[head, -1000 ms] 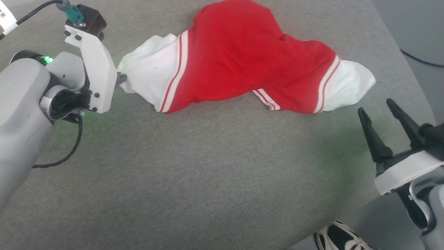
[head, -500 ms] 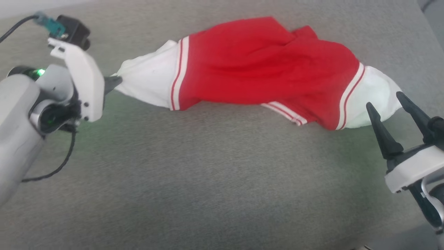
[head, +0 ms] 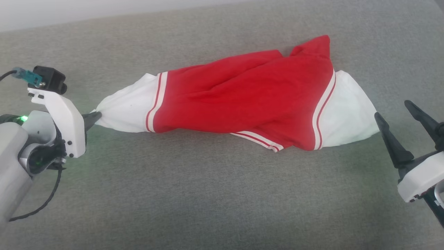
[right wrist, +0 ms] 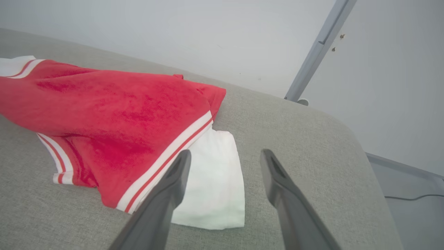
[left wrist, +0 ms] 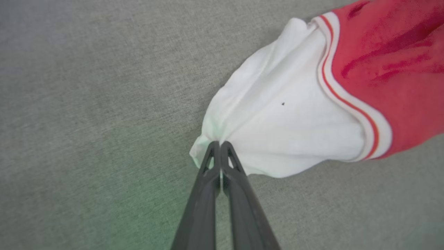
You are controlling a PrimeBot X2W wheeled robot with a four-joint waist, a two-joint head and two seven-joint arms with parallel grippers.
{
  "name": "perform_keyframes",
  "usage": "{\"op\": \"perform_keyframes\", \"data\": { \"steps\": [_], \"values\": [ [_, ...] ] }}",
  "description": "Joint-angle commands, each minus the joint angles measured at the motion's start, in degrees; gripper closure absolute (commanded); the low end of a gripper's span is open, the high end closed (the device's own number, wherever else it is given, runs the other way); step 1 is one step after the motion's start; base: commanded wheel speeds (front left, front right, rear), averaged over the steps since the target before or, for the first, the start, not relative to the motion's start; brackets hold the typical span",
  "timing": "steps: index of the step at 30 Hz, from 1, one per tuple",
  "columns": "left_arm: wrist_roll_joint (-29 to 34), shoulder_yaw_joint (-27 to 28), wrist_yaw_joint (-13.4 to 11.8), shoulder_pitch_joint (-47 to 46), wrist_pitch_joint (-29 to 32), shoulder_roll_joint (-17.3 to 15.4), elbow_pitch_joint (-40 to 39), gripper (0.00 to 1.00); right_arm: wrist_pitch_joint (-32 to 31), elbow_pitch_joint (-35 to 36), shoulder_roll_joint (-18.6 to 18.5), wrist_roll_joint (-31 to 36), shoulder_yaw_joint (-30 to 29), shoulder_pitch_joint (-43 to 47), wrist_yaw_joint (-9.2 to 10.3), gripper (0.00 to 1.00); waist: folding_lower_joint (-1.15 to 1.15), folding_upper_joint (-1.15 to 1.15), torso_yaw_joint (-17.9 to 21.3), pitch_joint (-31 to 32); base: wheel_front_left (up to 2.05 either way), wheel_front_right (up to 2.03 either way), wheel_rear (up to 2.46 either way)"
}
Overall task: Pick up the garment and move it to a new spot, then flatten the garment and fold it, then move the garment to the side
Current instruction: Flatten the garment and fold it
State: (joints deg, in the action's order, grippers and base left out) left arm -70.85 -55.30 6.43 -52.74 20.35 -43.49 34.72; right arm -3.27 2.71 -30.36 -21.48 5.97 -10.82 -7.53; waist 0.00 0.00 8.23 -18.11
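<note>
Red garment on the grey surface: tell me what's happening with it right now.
The robot's left gripper is shut on the tip of one white end panel of the garment. The garment lies stretched lengthwise across the grey padded surface, bunched and wrinkled rather than flat. The right gripper is open close to the opposite white end, holding nothing. The garment is not yet flattened or folded.
</note>
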Motion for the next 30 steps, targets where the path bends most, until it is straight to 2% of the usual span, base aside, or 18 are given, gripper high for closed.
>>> {"op": "perform_keyframes", "data": {
  "steps": [1, 2, 3, 4, 5, 8, 9, 16, 18, 21, 22, 26, 30],
  "values": [
    [0.0, 0.5, -0.4, 0.6, -1.1, 0.0, 0.0, 1.0, -0.4, 0.6, -0.3, -0.3, 0.3, 0.3, 0.07, 0.0, 0.0, 0.0, -0.7, 0.6, 0.0, 0.0, 0.0],
    [-0.2, 0.7, -0.5, 1.1, -2.1, 0.4, -0.1, 1.0, -0.8, 0.8, -0.8, -0.6, 0.4, 0.5, 0.07, 0.0, 0.0, 0.0, -1.1, 0.8, 0.0, 0.0, 0.0],
    [-0.1, 0.8, -0.4, 1.5, -3.1, 0.6, -0.4, 0.86, -1.3, 1.0, -1.3, -0.8, 0.7, 0.8, 0.07, 0.0, 0.0, 0.0, -1.5, 1.0, 0.0, 0.0, 0.0],
    [0.4, 0.9, -0.3, 1.7, -4.2, 0.7, -0.7, 0.53, -1.6, 1.3, -1.9, -0.9, 1.1, 0.9, 0.08, 0.0, 0.0, 0.0, -1.9, 1.2, 0.0, 0.0, 0.0],
    [0.6, 1.0, -0.2, 2.1, -5.2, 0.7, -0.9, 0.0, -2.0, 1.6, -2.6, -1.2, 1.6, 1.0, 0.08, 0.0, 0.0, 0.0, -2.2, 1.4, 0.0, 0.0, 0.0],
    [2.0, 1.5, -0.3, 3.2, -9.8, 0.9, -2.1, 0.0, -3.7, 2.2, -5.2, -2.0, 3.9, 0.9, 0.08, 0.0, 0.0, 0.0, -3.3, 1.7, 0.0, 0.0, 0.0],
    [3.0, 1.5, -0.9, 4.5, -13.5, 1.2, -2.9, 0.0, -5.3, 2.4, -7.6, -1.9, 5.5, 1.3, 0.08, 0.0, 0.0, 0.0, -4.0, 1.9, 0.0, 0.0, 0.0],
    [6.2, 3.7, -4.0, 11.0, -30.3, 2.8, -6.8, 0.0, -12.3, 3.9, -16.8, -6.0, 11.9, 1.3, 0.08, 0.0, 0.0, 0.0, -6.1, 2.1, 0.0, 0.0, 0.0],
    [7.1, 4.6, -5.7, 12.9, -33.6, 3.3, -8.2, 0.0, -14.3, 4.6, -19.6, -7.8, 14.0, 0.5, 0.08, 0.0, 0.0, 0.0, -6.7, 2.0, 0.0, 0.0, 0.0],
    [10.5, 7.4, -8.9, 15.9, -35.4, 4.8, -11.2, 0.0, -16.6, 6.0, -24.3, -11.7, 18.2, -1.0, 0.07, 0.0, 0.0, 0.0, -8.0, 1.5, 0.0, 0.0, 0.0],
    [10.5, 7.4, -8.9, 15.9, -35.4, 4.8, -11.2, 0.0, -16.6, 6.0, -24.3, -11.7, 18.2, -1.0, 0.07, 0.0, 0.0, 0.0, -8.0, 1.5, 0.0, 0.0, 0.0],
    [20.7, 16.3, -12.8, 22.0, -35.5, 8.4, -18.6, 0.0, -17.9, 6.6, -29.9, -16.0, 22.8, -4.3, 0.08, 0.0, 0.0, 0.0, -10.1, 0.1, 0.0, 0.0, 0.0],
    [30.0, 24.7, -14.0, 28.9, -35.6, 13.5, -24.4, 0.0, -18.3, 5.2, -33.3, -19.4, 27.1, -8.3, 0.08, 0.0, 0.0, 0.0, -12.1, -1.3, 0.0, 0.0, 0.0]
  ]
}}
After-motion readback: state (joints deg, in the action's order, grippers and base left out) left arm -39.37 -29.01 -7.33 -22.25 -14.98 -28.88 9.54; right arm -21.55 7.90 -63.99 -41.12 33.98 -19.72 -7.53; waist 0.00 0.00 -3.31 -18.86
